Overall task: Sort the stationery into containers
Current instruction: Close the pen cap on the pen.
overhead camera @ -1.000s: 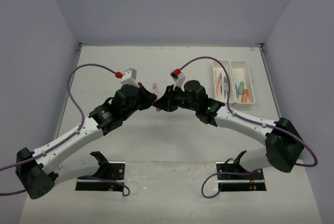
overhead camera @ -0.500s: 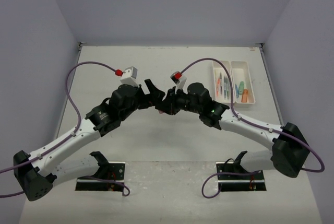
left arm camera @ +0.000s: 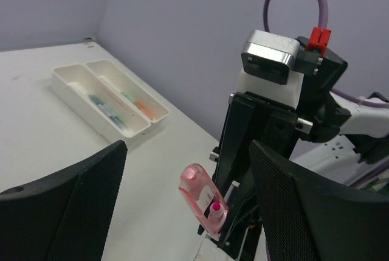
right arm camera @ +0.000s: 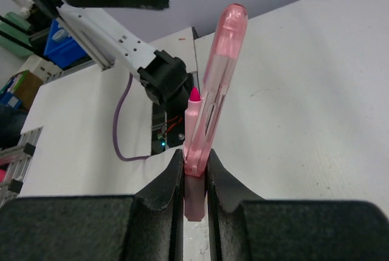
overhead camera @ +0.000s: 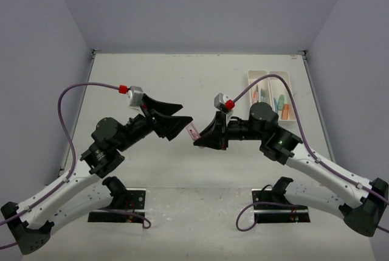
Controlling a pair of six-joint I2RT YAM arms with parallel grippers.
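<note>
Two grippers face each other over the middle of the table [overhead camera: 146, 72]. On the left, the left gripper [overhead camera: 185, 112] has its jaws wide apart with nothing between them. Its own camera shows the two dark fingers [left arm camera: 61, 206], both cut off at the bottom edge.

Just right of it, off the table, is the pink marker [overhead camera: 192, 132]. From above it is a small pale sliver and its shape is hard to make out. The wrist views show a see-through pink body with a bright pink tip beside it, standing up from the right gripper [right arm camera: 194, 182]. That gripper's jaws are clamped on the marker's lower end, which shows between the fingers [right arm camera: 161, 194]. Whether the pink body is a cap or the barrel is unclear.

Far right, two white trays [overhead camera: 258, 72] lie side by side at the table's edge, well apart from the marker. The right arm and its purple cable [overhead camera: 267, 80] cover their near ends. Pens [overhead camera: 281, 101] in orange, green and blue lie inside, too small and blurred to count.
</note>
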